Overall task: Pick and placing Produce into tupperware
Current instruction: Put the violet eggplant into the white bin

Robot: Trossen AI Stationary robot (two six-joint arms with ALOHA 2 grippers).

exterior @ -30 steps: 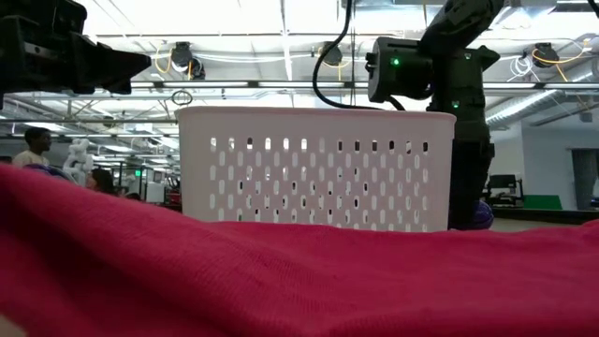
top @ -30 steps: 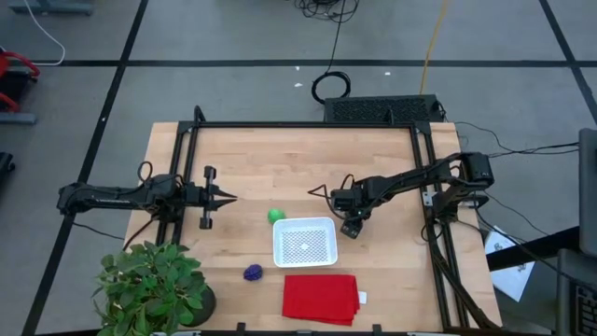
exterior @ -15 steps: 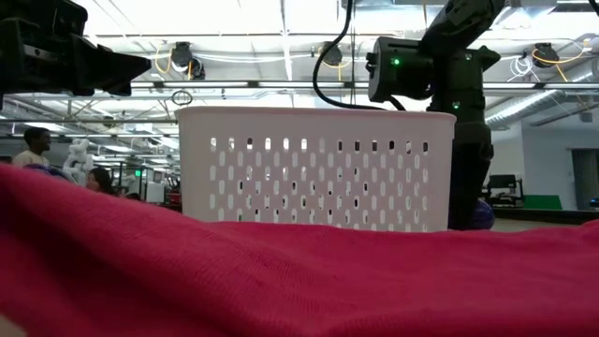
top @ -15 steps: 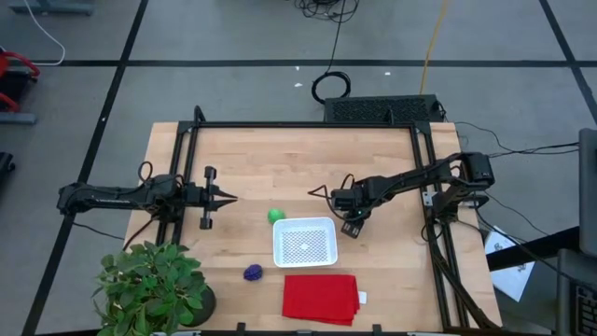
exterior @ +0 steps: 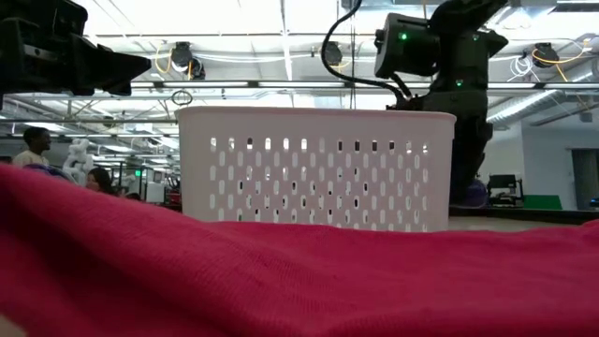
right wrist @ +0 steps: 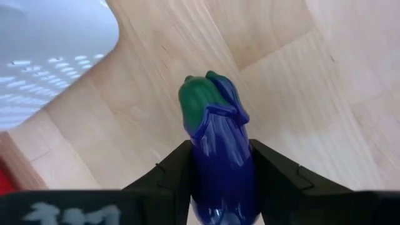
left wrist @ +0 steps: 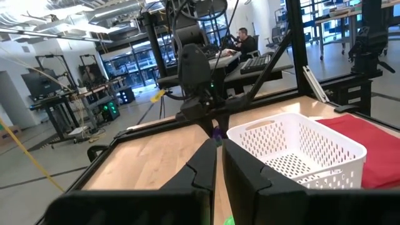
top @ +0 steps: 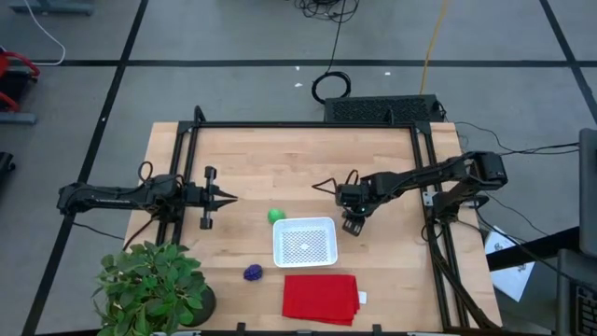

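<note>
Three toy pieces matter here, and one is already in a tool. Nearest the front edge of the bench (top: 280,159) lies the folded red cloth (top: 321,299), with the potted plant (top: 149,285) at the front left corner and a round purple piece (top: 253,273) between them, well clear of both.

Just behind the cloth sits the white container (top: 305,242), empty by the look of it. A green piece (top: 276,216) rests close to its rear left corner.

Beside the container's right rear corner, the right tool (right wrist: 220,172) pinches the purple eggplant (right wrist: 220,150) with its green cap pointing out. The grip seems taken for a short carry over the near wall; bare wood around it leaves room to lift.

Farther left, the left tool (top: 227,197) waits closed above open bench, well apart from everything.
</note>
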